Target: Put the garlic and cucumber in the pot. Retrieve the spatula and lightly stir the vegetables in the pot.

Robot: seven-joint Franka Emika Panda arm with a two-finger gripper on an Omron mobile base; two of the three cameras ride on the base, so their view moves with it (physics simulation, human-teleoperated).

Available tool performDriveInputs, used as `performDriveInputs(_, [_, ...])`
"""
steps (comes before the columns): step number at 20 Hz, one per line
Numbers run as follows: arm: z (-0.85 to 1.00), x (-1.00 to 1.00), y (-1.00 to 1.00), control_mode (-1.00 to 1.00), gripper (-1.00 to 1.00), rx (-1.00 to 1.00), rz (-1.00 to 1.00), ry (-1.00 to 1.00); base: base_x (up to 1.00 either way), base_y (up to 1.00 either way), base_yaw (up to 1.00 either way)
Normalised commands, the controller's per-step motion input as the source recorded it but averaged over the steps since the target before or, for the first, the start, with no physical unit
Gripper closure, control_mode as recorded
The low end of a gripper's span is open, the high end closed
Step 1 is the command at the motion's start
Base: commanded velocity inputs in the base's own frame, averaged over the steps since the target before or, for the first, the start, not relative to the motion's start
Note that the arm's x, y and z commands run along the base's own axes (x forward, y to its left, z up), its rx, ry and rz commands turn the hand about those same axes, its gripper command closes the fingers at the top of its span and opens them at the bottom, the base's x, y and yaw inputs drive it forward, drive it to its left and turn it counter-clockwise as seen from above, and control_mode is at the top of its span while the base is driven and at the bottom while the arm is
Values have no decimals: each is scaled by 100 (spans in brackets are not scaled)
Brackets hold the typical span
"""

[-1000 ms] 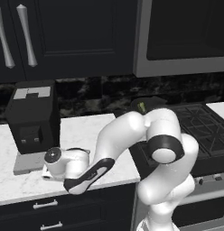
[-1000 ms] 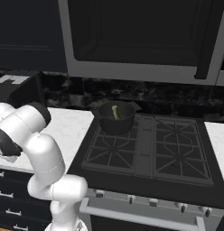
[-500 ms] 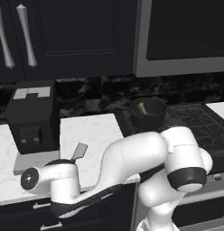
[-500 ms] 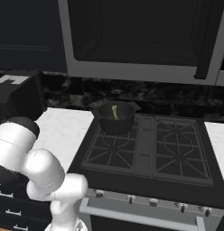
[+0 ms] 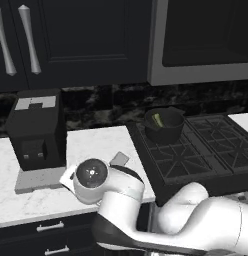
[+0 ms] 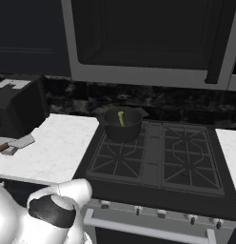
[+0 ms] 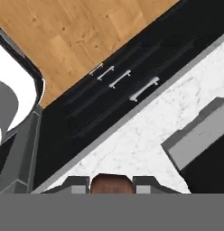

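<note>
Simulated kitchen: dark cabinets, microwave above a black gas stove (image 6: 153,157), white marble counter (image 6: 58,147) to its left carrying a black boxy appliance (image 5: 36,127); the pot (image 6: 122,124) sits on the far-left burner with the cucumber (image 6: 122,118) inside, garlic not discernible. Step in hand looks like spatula retrieval; the spatula (image 6: 15,143) is held up above the counter near the appliance, blade toward the stove; the gripper (image 7: 112,186) has its fingers (image 7: 75,185) closed around the reddish-brown handle. Next move likely calls for a clean carry right to the pot.

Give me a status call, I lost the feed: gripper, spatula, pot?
Gripper shut on spatula handle, high over white counter. Blade in the air above counter beside black appliance. Pot on stove's back-left burner, cucumber inside. Path to pot open.
</note>
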Motion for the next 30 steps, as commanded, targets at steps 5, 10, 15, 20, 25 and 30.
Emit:
performDriveInputs(5, [99, 0, -100, -100, 100, 63, -3, -1, 0, 0, 0])
performDriveInputs(10, [93, 0, -100, -100, 100, 71, -2, -2, 0, 0, 0])
performDriveInputs(15, [82, 2, -100, -100, 100, 77, -7, 0, 0, 0, 0])
performDriveInputs(20, [35, 7, -100, -100, 100, 75, -19, 8, 0, 0, 0])
performDriveInputs(25, [-28, -3, -100, -100, 100, 66, -15, 3, 0, 0, 0])
performDriveInputs(30, [-44, 6, -100, -100, 100, 58, -11, 0, 0, 0, 0])
